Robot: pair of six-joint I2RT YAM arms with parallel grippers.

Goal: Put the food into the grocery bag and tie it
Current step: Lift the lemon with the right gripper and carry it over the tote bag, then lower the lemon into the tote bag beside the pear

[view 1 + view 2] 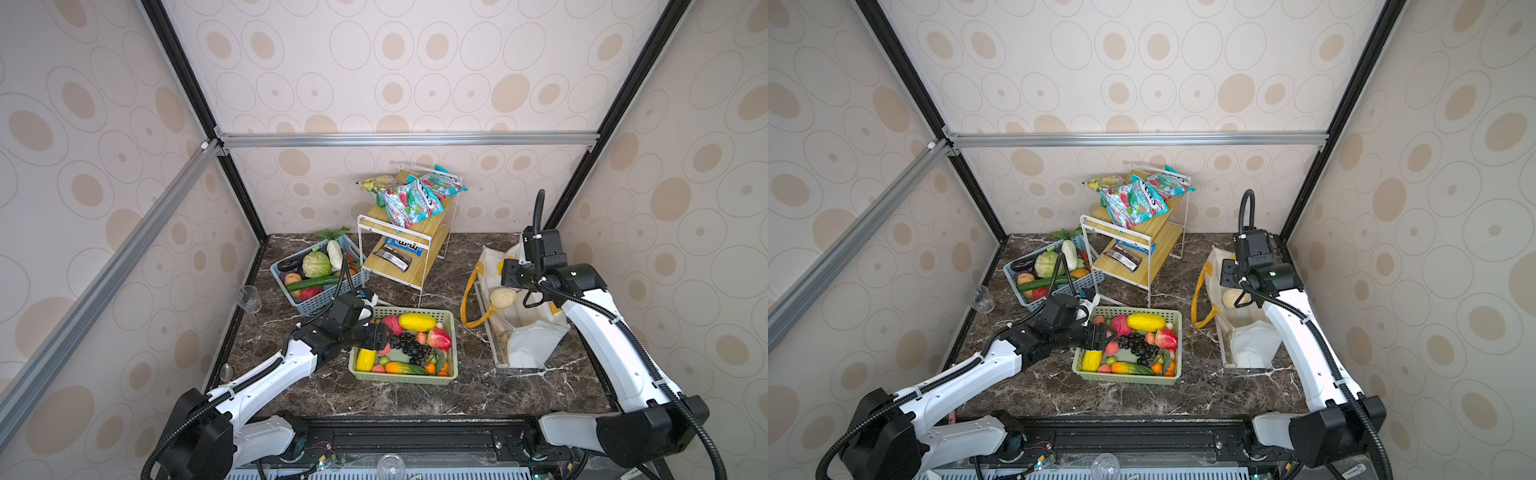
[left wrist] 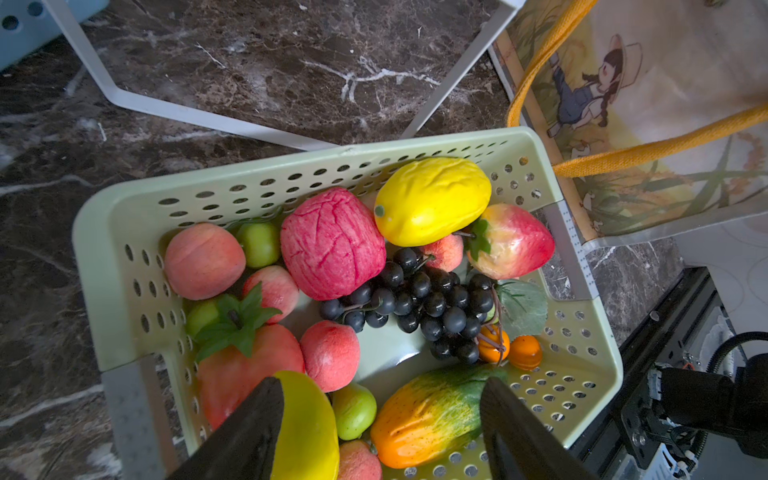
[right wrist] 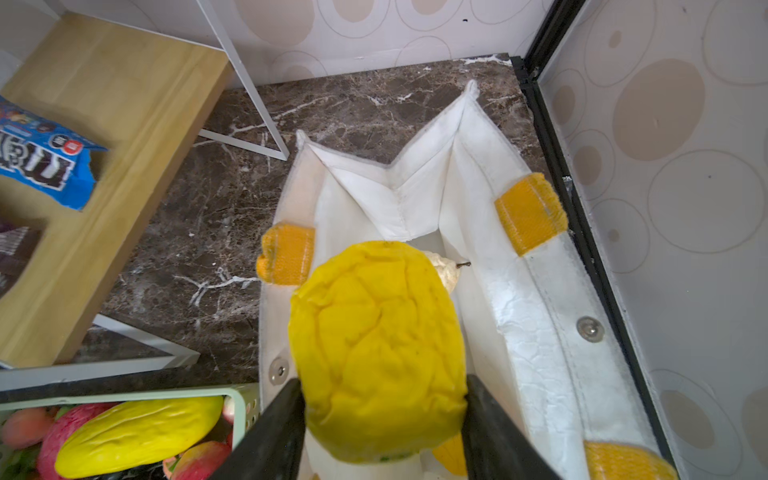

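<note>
In the right wrist view my right gripper [image 3: 382, 384] is shut on a wrinkled yellow fruit [image 3: 374, 332], held over the open mouth of the white grocery bag [image 3: 523, 291]. A pale round fruit [image 1: 503, 298] lies inside the bag [image 1: 536, 332]. The held fruit is hidden under the arm in the top right view. My left gripper [image 1: 384, 338] hangs open over the near left part of the green basket [image 2: 291, 166] of food. Its fingers straddle a small green fruit [image 2: 353, 409] and an orange-green fruit [image 2: 428, 415] without touching them. Dark grapes [image 2: 428, 299] lie mid-basket.
A blue basket [image 1: 309, 308] of vegetables stands at the back left. A white wire shelf rack [image 1: 399, 249] with snack packets stands behind the green basket. A clear cup [image 1: 248, 297] sits at the left edge. The bag's mustard handle [image 1: 467, 303] droops towards the green basket.
</note>
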